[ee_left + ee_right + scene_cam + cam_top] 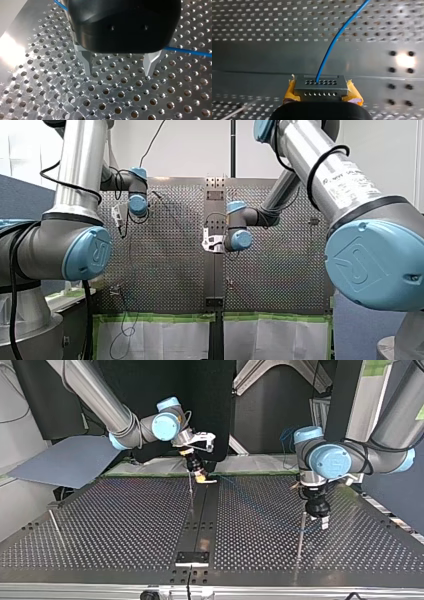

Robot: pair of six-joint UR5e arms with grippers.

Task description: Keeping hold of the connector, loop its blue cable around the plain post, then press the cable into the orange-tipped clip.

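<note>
The robot's right hand (201, 474) sits at the far end of the table (100, 520) as seen in the top view, over the dark strip (200, 520) that runs down the table's middle. It is clamped on the connector (319, 86), a small grey metal block with two rows of holes. In the right wrist view the yellow pads (354, 93) press against both sides of the block. The blue cable (332, 47) comes out of the connector's upper row of holes and curves away over the perforated surface, ahead of the hand.

The left hand (318, 512) is well apart from it, at the top view's right, pointing straight down with its tips close to the table. In the left wrist view this black hand (118, 72) has its two metal fingers (87, 62) spread wide with nothing between them, only bare holes in the plate. The same blue cable (187, 51) passes behind the hand's body and shows on both sides of it, low over the table. The cable does not lie between the fingers.

In the front view the left hand (119, 215) is over the left half of the plate and the right hand (212, 242) is at its centre line.
</note>
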